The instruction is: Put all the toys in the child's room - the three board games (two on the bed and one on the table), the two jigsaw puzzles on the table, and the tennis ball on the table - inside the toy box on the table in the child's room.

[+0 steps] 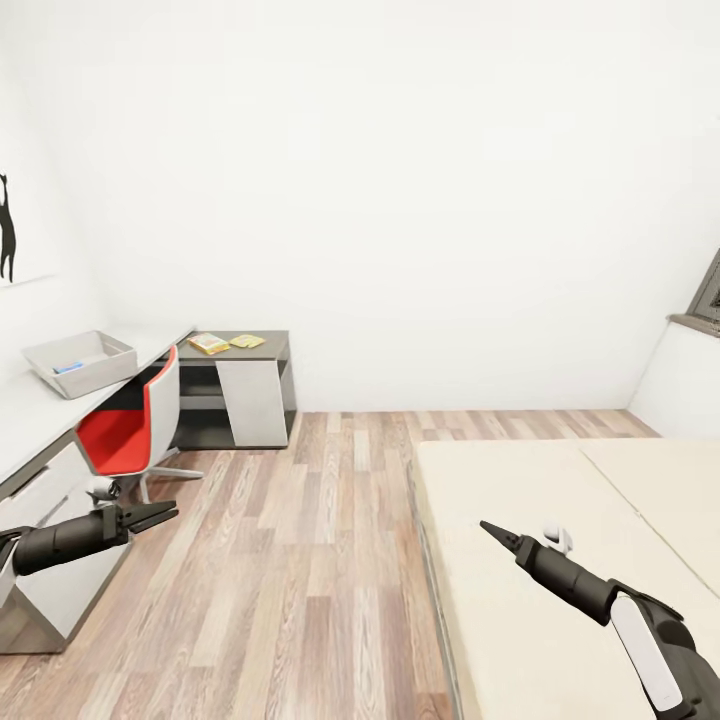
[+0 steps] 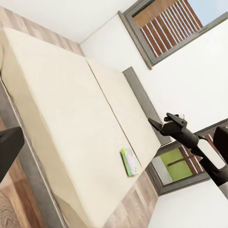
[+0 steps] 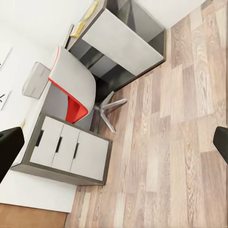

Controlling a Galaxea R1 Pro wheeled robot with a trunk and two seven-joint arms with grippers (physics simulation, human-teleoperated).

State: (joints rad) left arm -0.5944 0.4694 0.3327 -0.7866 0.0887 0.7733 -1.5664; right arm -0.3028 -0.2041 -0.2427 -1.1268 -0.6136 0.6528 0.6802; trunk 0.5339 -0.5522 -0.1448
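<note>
Progress: early, judging by the toy box (image 1: 80, 362) at left of head view holding just one small blue item; two jigsaw puzzles (image 1: 224, 343) lying on the dark desk section (image 1: 262, 350).
Left: one board game (image 2: 129, 161) on the bed (image 2: 61, 123).
Left gripper (image 1: 150, 517): empty, jaws wide open, lower left, well apart from everything.
Right gripper (image 1: 497, 533): cannot tell, above mattress.

Red chair (image 1: 120, 435), beige bed (image 1: 560, 560)

A wide strip of wood floor (image 1: 300, 560) is left open between the table (image 1: 40, 410) and the bed (image 1: 560, 560); 1 red chair (image 1: 130, 425) is parked against the table.
</note>
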